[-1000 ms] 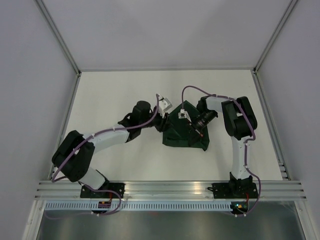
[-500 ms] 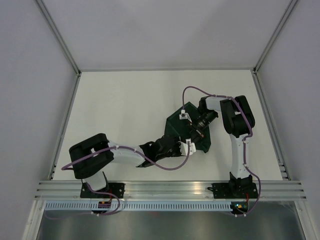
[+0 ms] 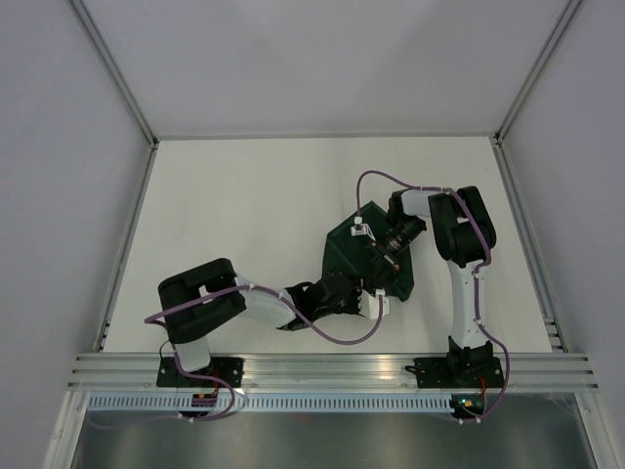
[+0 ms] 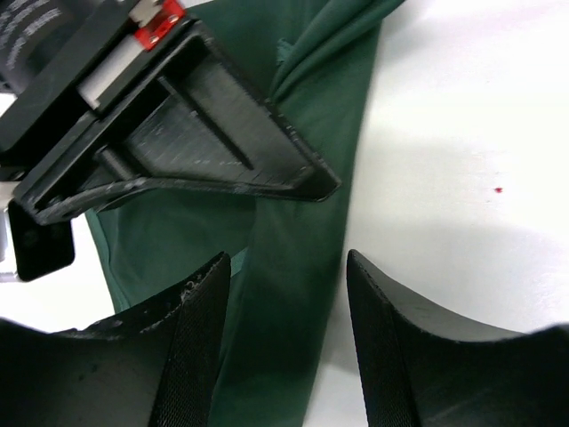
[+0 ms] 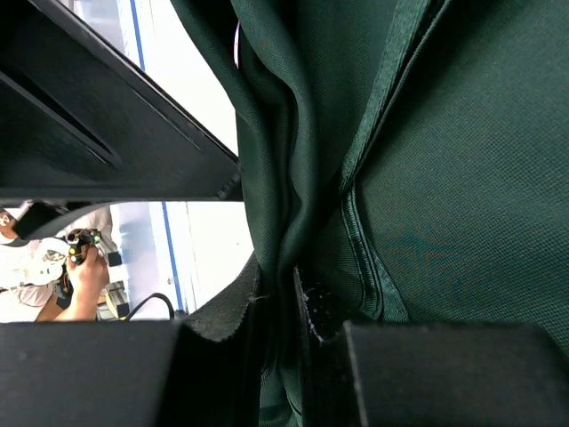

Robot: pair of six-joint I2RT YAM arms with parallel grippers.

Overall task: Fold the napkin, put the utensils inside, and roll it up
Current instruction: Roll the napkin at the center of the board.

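Note:
The dark green napkin (image 3: 342, 259) lies bunched and partly folded on the white table between the arms. My right gripper (image 3: 379, 264) is over its middle, shut on a raised fold of the cloth (image 5: 293, 178), with its fingers (image 5: 320, 311) pinching it. My left gripper (image 3: 364, 293) is at the napkin's near edge, open, its two fingers (image 4: 191, 338) straddling a folded strip of the cloth (image 4: 298, 267) without closing on it. The right gripper's black body (image 4: 178, 142) hangs just above that strip. The fork is not in view.
The white table (image 3: 225, 205) is walled by grey panels at the left, back and right. A metal rail (image 3: 332, 369) runs along the near edge by the arm bases. The left arm's elbow (image 3: 200, 293) lies low across the near left.
My left arm has swung from the napkin's far left side round to its near edge, and its gripper now sits over the near strip. The right gripper has kept its hold, barely moving.

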